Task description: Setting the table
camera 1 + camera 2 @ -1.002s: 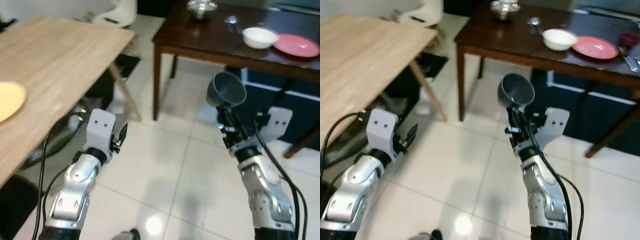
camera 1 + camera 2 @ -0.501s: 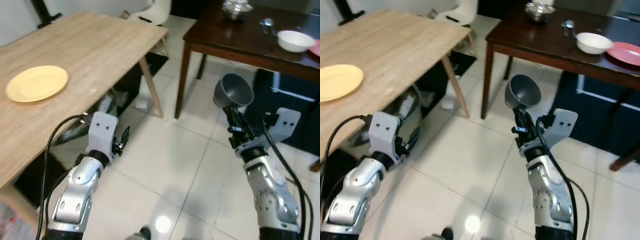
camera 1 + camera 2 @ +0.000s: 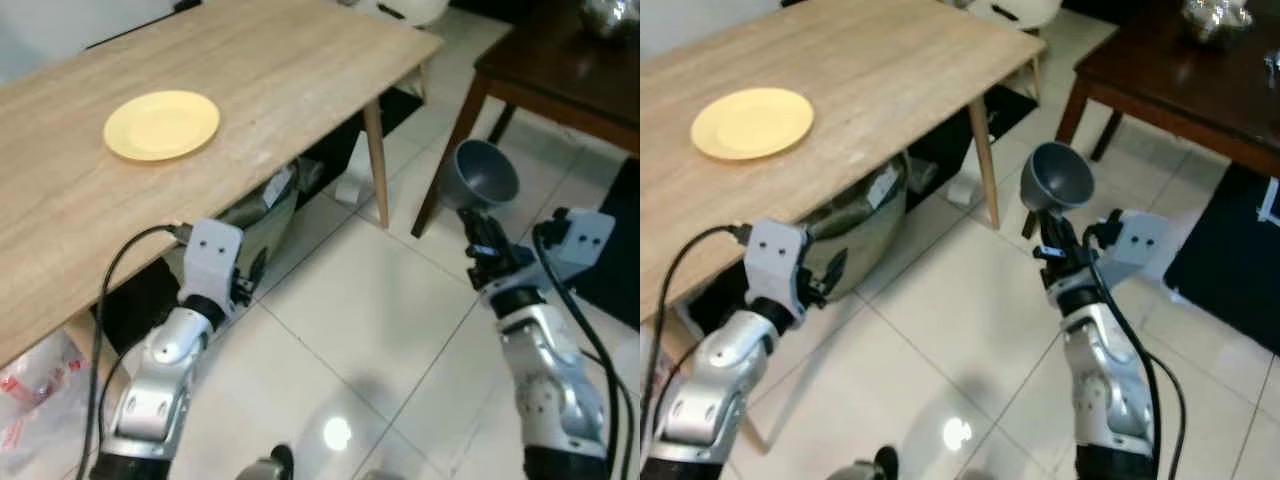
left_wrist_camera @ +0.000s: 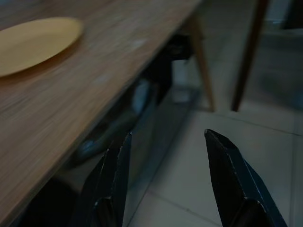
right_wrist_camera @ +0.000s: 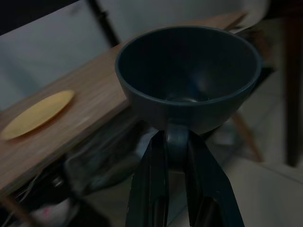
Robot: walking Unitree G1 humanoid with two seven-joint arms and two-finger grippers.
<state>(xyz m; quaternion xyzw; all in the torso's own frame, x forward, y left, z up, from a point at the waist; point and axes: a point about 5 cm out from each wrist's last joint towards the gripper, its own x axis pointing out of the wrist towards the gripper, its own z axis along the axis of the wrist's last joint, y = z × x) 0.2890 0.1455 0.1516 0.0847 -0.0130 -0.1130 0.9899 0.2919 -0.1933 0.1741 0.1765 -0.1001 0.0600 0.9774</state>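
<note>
The right gripper is held up over the white tiled floor, its two black fingers pinched together on the handle of a dark grey cup, which stands upright above them with its mouth open toward the head camera. The right wrist view brings this grip close: the fingers press the small handle from both sides just below the cup's bowl, and behind the cup lie the light wooden table and, well away along it, the yellow plate. From the head, the plate lies flat on that table toward its far left part, well apart from the cup, which hangs in the air off the table's corner, beside the tapered leg. The left gripper hangs low by the table's near edge; the head views give little of its fingers, but the left wrist view shows them spread wide with nothing between, pointing along the table's underside. The right eye view takes in a dark brown table with a shiny metal bowl on it.
</note>
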